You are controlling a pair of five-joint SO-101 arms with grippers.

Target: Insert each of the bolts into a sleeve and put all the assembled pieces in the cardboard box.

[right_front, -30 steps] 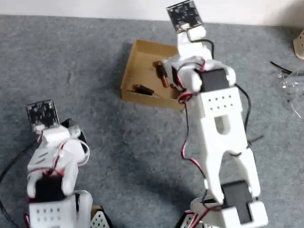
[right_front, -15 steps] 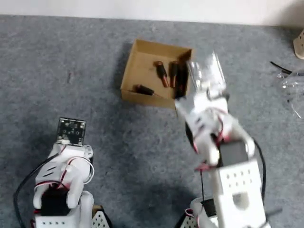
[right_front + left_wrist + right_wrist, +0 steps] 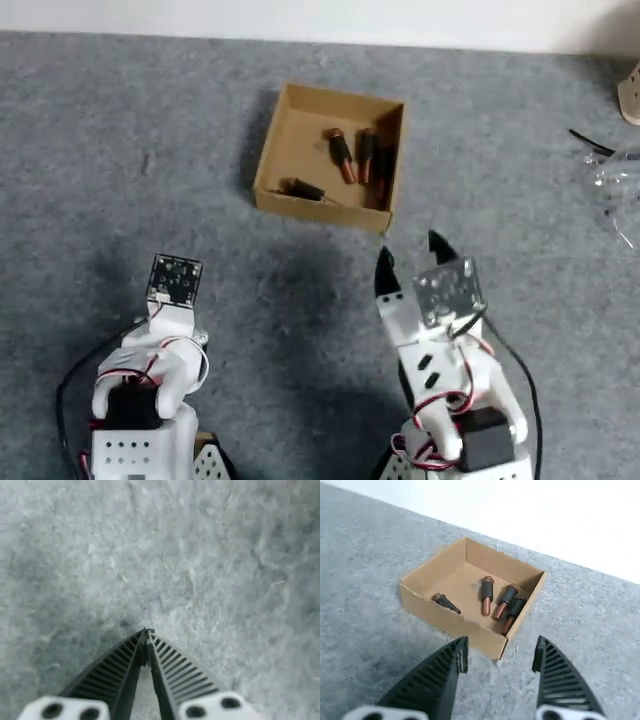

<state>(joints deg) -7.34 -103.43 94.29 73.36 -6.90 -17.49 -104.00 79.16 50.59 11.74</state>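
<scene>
Four assembled pieces lie inside the box, so the task looks finished, with the right gripper empty and spread apart near the box and the left gripper pressed together over carpet.

Grey carpet meets a white wall along the far edge

Grey carpeted table bearing cardboard box, clear plastic aside.

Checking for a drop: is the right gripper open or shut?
Open: the right gripper has its fingers apart, nothing between, short of the cardboard box.
</scene>
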